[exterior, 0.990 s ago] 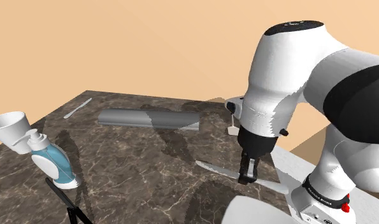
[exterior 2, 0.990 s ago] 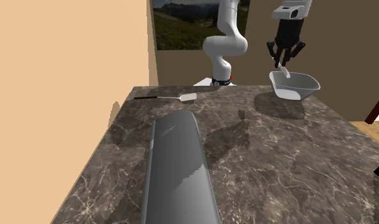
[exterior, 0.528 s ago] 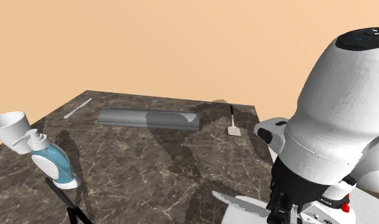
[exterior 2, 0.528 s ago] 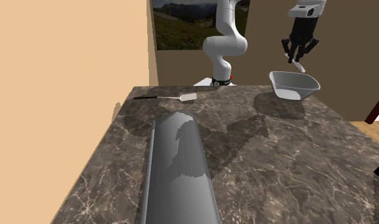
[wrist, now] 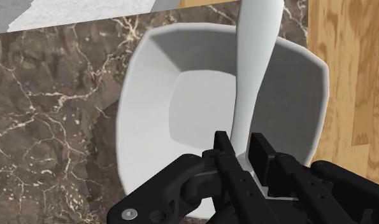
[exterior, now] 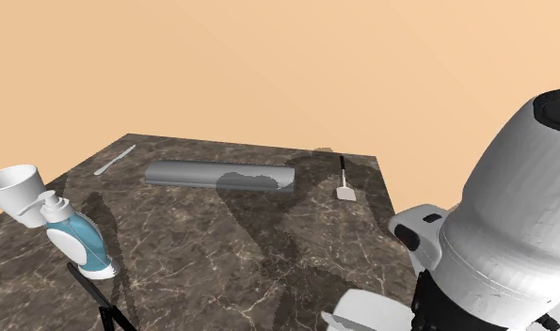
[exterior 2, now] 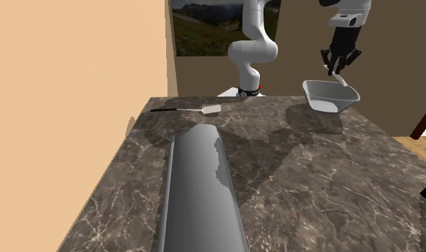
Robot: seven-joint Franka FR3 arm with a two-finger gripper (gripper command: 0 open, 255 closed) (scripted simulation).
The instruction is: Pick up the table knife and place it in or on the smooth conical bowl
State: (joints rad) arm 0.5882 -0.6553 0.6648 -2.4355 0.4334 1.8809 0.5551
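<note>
A plain white table knife (wrist: 255,70) is clasped near its middle between my black fingers, and it reaches out over the bowl. The bowl (wrist: 150,108) is white and smooth with sloping walls, and it sits at the marble table's edge directly under the gripper (wrist: 242,149). In the second exterior view the gripper (exterior 2: 338,66) hangs just above the bowl's (exterior 2: 331,99) far right rim, with the knife (exterior 2: 339,76) pointing down into it. In the shoulder view the bowl (exterior: 374,308) lies at the lower edge beside the white arm.
A grey cylinder (exterior: 219,176) lies across the middle of the table (exterior: 221,244). A small spatula (exterior: 344,183) rests near the far edge. A blue soap dispenser (exterior: 75,240), a white cup (exterior: 16,191) and a pale utensil (exterior: 115,159) sit toward the shoulder view's left. Wooden floor (wrist: 347,76) lies beyond the bowl.
The gripper has carried the knife toward the second exterior view's right, from above the bowl's near rim to over its far side. In the shoulder view the arm has swung lower and right.
</note>
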